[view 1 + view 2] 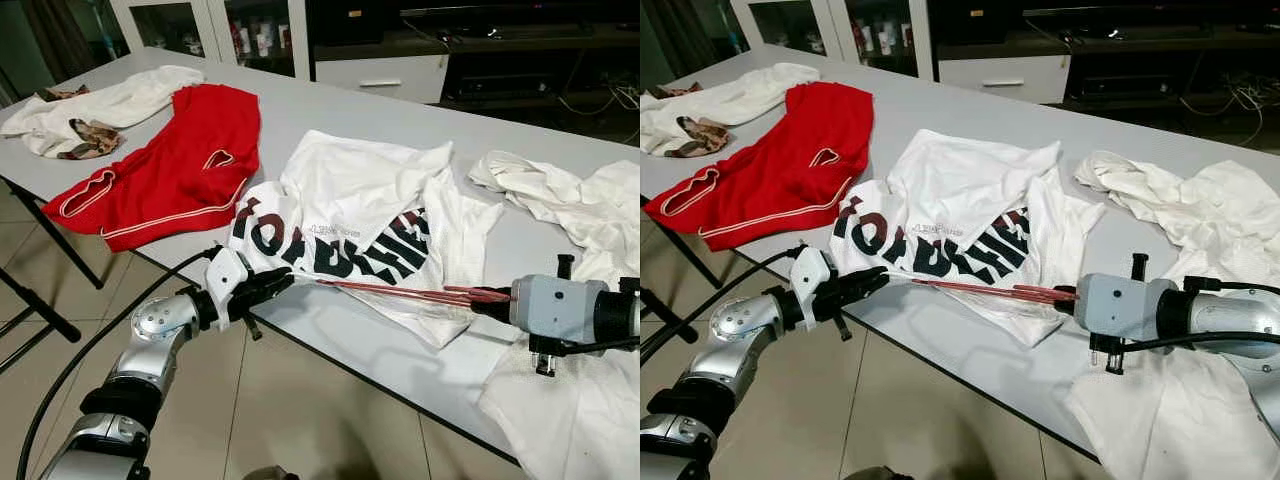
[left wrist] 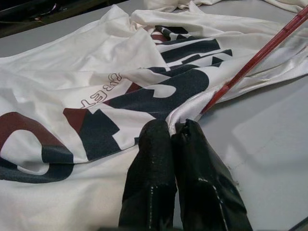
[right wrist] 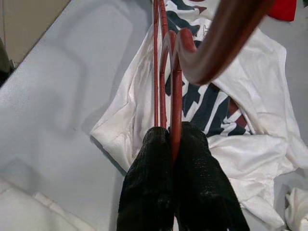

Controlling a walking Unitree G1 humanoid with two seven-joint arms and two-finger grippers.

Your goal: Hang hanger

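Note:
A white T-shirt point(image 1: 350, 210) with dark and red lettering lies crumpled on the grey table point(image 1: 330, 115). A thin red hanger point(image 1: 400, 291) lies across its lower edge, one end under the fabric. My right gripper point(image 1: 492, 296) is shut on the hanger near its hook point(image 3: 226, 33), at the shirt's right side. My left gripper point(image 1: 285, 281) is at the shirt's lower left corner, its fingers point(image 2: 159, 159) pinched on a fold of the white fabric point(image 2: 180, 115) right where the hanger point(image 2: 255, 60) enters it.
Red shorts point(image 1: 170, 165) lie at the left of the table, with white clothes point(image 1: 95, 110) and a patterned cloth point(image 1: 95, 140) beyond them. More white garments point(image 1: 580, 300) are piled at the right. A cabinet and shelves point(image 1: 380, 60) stand behind. Tiled floor point(image 1: 300, 410) runs along the near table edge.

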